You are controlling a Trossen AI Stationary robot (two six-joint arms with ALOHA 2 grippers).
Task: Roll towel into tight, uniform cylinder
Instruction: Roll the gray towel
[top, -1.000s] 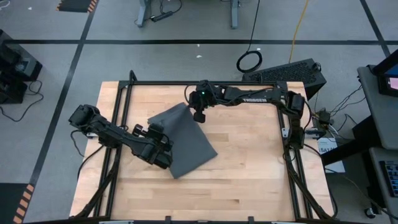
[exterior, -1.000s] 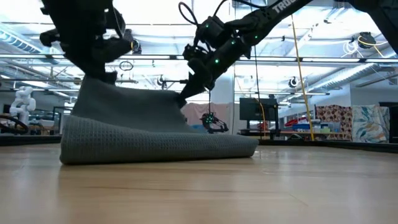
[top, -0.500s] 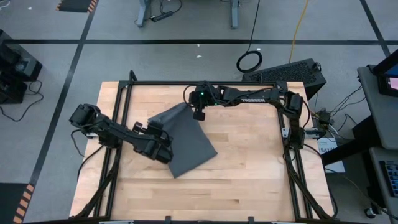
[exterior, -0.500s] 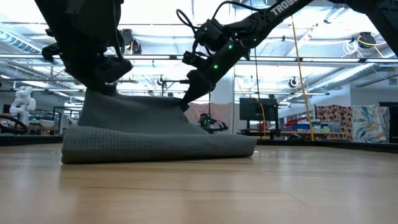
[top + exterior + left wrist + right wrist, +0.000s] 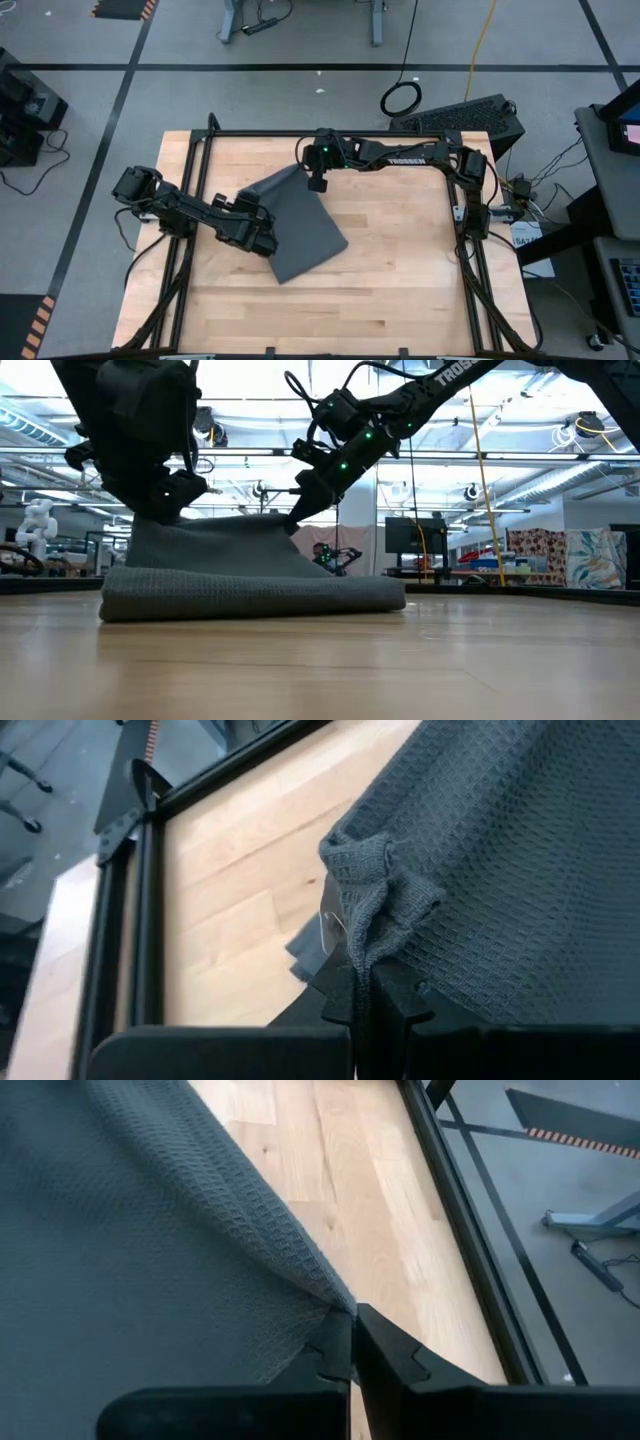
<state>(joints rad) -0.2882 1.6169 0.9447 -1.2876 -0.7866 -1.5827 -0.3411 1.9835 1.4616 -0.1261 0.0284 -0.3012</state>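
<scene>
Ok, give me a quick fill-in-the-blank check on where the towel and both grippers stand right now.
1. Both grippers are shut on the ____ towel.
2. The left gripper and the right gripper each pinch one ____ of the cloth.
3. The held edge is lifted while the rest lies on the ____ table.
4. The towel is not yet ____ into a cylinder.

Missing words: grey; corner; wooden; rolled
</scene>
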